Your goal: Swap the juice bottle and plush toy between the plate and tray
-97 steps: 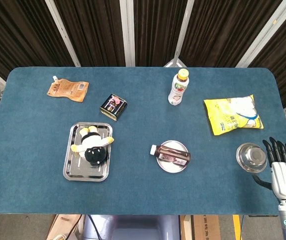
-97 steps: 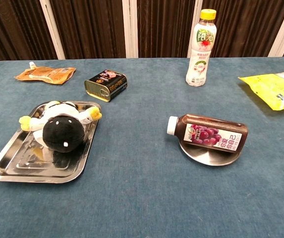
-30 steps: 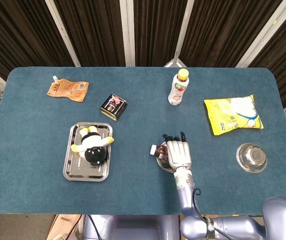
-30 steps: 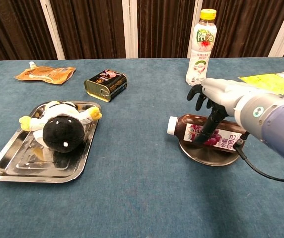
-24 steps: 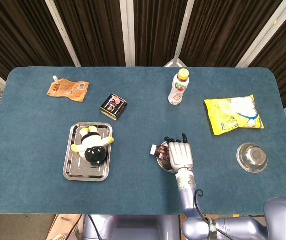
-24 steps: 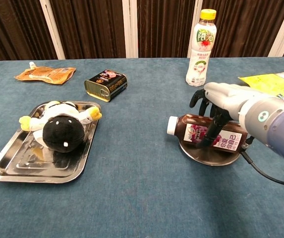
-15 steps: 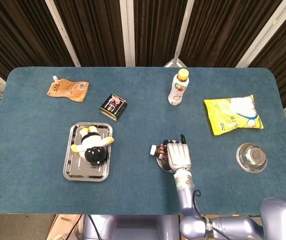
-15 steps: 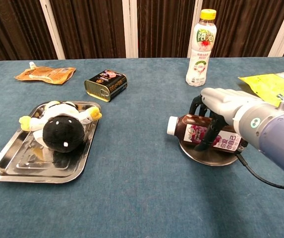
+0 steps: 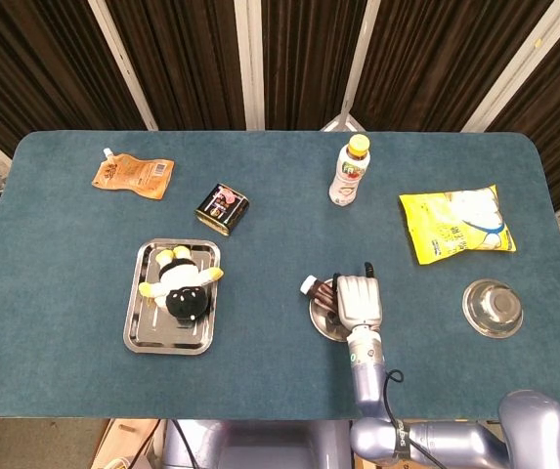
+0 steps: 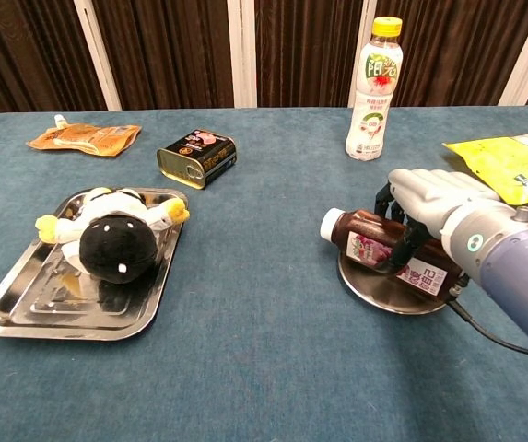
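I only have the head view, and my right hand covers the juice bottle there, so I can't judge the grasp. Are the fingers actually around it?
Observer: Yes. In the chest view the right hand holds the juice bottle, with the fingers curled over its top and one dark finger down its near side.
Operator: Is it off the plate?
Observer: Partly. The cap end is tilted up beyond the rim of the plate. The other end seems to rest on the plate.
Operator: Which way is the label turned?
Observer: The label with purple grapes faces the chest camera, partly behind that dark finger.
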Controlling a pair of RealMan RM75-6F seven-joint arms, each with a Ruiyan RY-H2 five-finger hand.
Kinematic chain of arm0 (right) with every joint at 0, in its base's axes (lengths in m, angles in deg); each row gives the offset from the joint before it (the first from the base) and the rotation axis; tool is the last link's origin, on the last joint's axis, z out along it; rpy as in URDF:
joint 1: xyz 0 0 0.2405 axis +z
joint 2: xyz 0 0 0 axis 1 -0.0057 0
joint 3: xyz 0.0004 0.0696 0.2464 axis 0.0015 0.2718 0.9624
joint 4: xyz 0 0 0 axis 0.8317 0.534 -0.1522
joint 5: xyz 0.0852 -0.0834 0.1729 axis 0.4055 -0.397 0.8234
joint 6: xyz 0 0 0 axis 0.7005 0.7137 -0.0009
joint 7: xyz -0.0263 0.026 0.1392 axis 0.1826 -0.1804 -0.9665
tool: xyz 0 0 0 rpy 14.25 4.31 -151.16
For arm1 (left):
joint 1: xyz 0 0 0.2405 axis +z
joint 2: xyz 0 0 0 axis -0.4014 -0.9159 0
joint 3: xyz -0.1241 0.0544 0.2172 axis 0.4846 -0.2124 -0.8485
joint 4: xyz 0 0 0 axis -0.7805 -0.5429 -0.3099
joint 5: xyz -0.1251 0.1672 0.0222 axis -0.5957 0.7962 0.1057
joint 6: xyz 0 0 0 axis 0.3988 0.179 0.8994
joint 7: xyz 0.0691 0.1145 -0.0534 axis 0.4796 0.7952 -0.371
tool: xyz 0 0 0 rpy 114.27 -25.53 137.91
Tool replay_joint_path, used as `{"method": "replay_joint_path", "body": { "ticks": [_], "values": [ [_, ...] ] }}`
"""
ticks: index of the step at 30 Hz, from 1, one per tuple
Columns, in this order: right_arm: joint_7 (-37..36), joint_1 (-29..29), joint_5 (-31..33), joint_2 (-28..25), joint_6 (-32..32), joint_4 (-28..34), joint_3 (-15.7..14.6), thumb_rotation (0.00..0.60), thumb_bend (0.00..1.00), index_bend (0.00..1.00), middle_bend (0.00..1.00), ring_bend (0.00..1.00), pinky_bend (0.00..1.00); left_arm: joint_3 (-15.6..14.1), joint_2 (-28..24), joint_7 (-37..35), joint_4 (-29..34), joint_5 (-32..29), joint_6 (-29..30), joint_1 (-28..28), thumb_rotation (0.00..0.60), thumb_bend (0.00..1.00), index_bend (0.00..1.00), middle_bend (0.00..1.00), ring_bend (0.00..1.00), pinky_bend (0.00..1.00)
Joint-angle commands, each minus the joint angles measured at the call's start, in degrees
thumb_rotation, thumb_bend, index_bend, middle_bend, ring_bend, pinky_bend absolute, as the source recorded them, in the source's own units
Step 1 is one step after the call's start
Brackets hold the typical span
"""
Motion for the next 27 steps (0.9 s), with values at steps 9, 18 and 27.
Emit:
{"method": "replay_joint_path", "body": {
  "ticks": [9,18,27],
  "values": [
    [-1.9,1.6,-4.0,-0.2,1.8,-0.1,3.5,0.6,0.33,0.56,0.64,0.69,0.15,-0.2,-0.2,-0.4,0.2,0.4,0.0,0.1,0.6,0.12,0.23,0.0,0.0,0.03],
    [-2.4,9.7,-3.5,3.0,10.9,-10.0,10.4,0.6,0.34,0.57,0.64,0.69,0.15,0.1,-0.1,-0.4,-0.1,-0.4,0.0,0.2,0.6,0.12,0.23,0.0,0.0,0.03],
    [-4.8,19.2,-3.0,9.4,20.9,-26.5,14.0,0.6,0.32,0.53,0.62,0.59,0.07,0.2,-0.2,0.0,0.0,-0.8,0.6,0.5,0.6,0.12,0.23,0.0,0.0,0.03]
  ]
}}
